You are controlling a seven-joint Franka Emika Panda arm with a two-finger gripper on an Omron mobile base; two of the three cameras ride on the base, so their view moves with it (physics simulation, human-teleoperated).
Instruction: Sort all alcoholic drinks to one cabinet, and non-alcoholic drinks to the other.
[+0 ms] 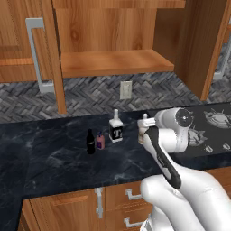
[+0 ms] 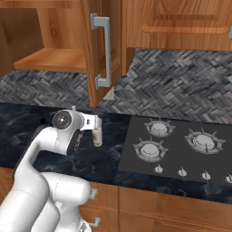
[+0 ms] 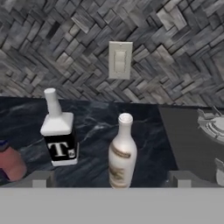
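Nearest the hand camera, the gripper [image 3: 109,181] has its jaws spread wide apart, holding nothing, one fingertip [image 3: 38,179] at 8 o'clock and the other at 4. Between them, just ahead, stands the slim cream-white bottle [image 3: 122,153], upright on the dark marble counter [image 1: 49,153]. At 10 o'clock from it is the square white bottle [image 3: 59,133] with the "T" label; the pink-purple bottle [image 1: 100,141] and black cola bottle [image 1: 90,141] stand beyond at 9. Farther back are a wall switch [image 3: 120,60] and open cabinet [image 1: 115,61].
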